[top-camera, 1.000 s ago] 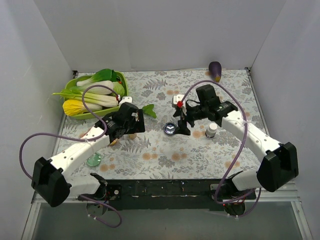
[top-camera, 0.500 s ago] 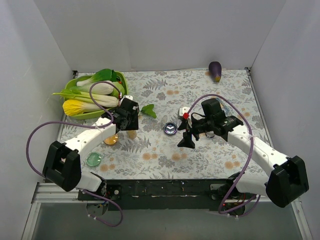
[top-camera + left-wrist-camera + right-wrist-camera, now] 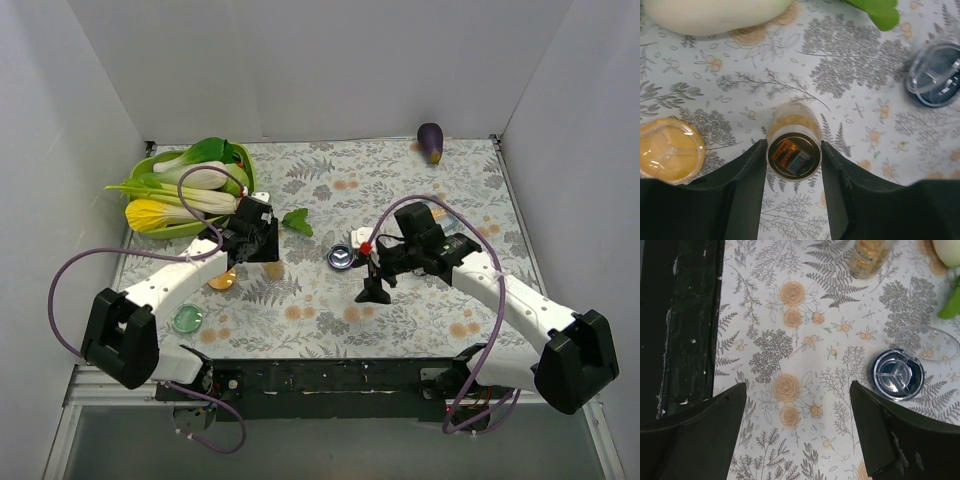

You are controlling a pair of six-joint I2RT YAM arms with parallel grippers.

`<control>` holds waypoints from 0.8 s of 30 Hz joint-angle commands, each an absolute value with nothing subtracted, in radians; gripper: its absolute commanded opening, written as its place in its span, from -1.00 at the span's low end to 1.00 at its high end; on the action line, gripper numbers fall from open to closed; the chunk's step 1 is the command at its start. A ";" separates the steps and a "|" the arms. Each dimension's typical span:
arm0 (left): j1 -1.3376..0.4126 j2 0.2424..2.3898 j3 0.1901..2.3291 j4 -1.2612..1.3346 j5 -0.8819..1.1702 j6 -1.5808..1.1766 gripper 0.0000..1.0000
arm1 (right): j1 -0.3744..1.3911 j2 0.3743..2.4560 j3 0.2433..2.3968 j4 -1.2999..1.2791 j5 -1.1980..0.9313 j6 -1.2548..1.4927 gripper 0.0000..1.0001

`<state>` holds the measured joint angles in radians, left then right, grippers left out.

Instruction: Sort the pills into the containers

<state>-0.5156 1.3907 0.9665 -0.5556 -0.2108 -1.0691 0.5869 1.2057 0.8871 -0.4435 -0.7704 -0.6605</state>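
Since the pills are inside the small amber see-through plastic bottle (image 3: 792, 122), this step looks like picking it up. It sits on the flower-printed tablecloth (image 3: 860, 60), caught between the black fingers of your left gripper (image 3: 793, 150), whose jaws touch its round wall on both sides, pinching it. The bottle's round end faces the wrist camera; you cannot tell from here whether it stands or lies, or whether a cap is on. The wall looks smooth, hard and curved, so I judge it may roll or slip. The next move probably calls for a firm, centred squeeze before lifting. Just beside it lies the translucent orange round dish (image 3: 670, 149), shallow and glossy. Farther off is the round silver tin (image 3: 935, 80), dark blue inside, with a clear lid. The translucent green round dish (image 3: 186, 319) rests near the table's front edge. Your right gripper (image 3: 797, 386) hangs over bare cloth, jaws spread wide, holding nothing. A pale, smooth vegetable (image 3: 715, 15) and a green leaf (image 3: 880, 10) lie beyond.
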 commanded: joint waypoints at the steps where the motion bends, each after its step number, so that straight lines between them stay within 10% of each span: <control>1: -0.514 1.243 0.959 -0.534 0.058 -1.045 -0.95 | 0.669 1.195 0.959 -0.537 -0.721 -0.825 0.82; 8: -0.522 1.022 0.873 -0.353 0.475 -1.262 -1.00 | 0.733 1.273 1.080 -0.418 -0.750 -0.543 0.74; 24: -0.606 0.997 0.836 -0.150 0.457 -1.413 -1.00 | 0.739 1.351 1.095 -0.264 -0.785 -0.250 0.60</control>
<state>-0.5934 0.9997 0.8242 -0.2195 0.4603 -1.3781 0.7319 1.3392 1.0748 -0.3248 -0.7193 -0.3202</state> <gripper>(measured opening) 0.424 0.834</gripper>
